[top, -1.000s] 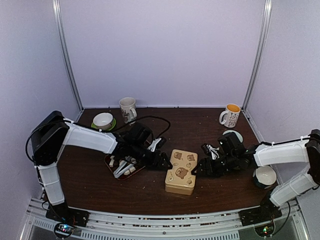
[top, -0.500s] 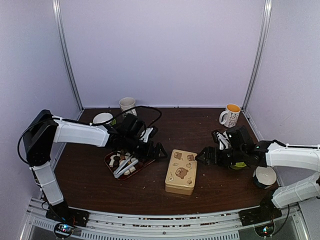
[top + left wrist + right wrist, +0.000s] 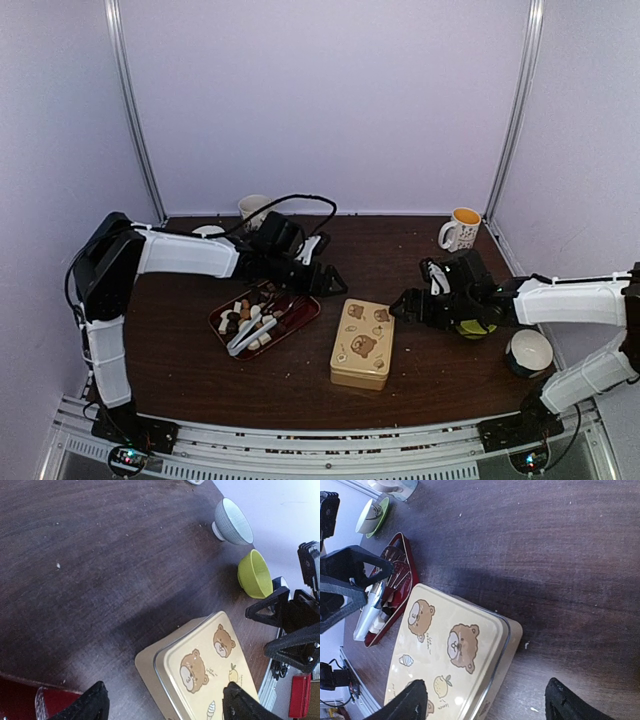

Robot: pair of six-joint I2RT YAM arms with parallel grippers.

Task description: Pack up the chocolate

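My left gripper [image 3: 328, 280] hangs off the far left corner of the tin [image 3: 362, 343], jaws spread, nothing between them. My right gripper [image 3: 400, 304] is spread too, off the tin's far right corner. Between them there's bare table [image 3: 390, 250], an open lane. The closed tin blocks the middle. The red tray [image 3: 305, 312] and tongs [image 3: 250, 335] crowd my left side. The green bowl [image 3: 470, 327] sits under my right arm, with the white bowl [image 3: 528, 350] near it.
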